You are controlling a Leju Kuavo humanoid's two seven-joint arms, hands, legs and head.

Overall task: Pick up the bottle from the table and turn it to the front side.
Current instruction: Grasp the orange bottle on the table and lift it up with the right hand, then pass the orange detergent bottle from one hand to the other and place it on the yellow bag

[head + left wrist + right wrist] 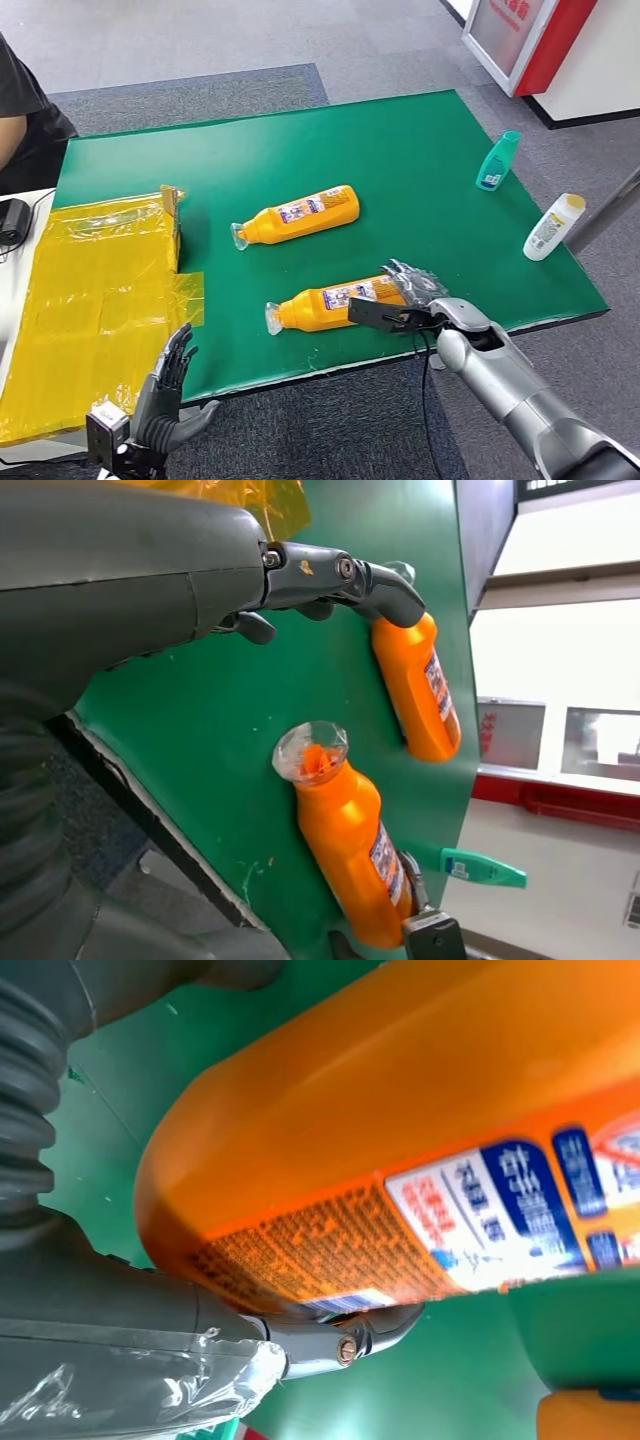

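At the table's [423, 140] near edge, the right hand [407, 295] closes around the nearer orange bottle [332, 305], grasp in hand; lifting and turning come next.

Bottle [392, 1140] label print seems too blurred to read

High head view, close wrist views

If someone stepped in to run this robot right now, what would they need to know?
Right hand: fingers around the base end of the nearer orange plastic bottle, which lies on its side on the green table mat; whether the grip is firm I cannot tell.
Left hand: open, at the table's near edge.
A second orange bottle lies farther back.
Done: reach.
Left: lift, turn to front.
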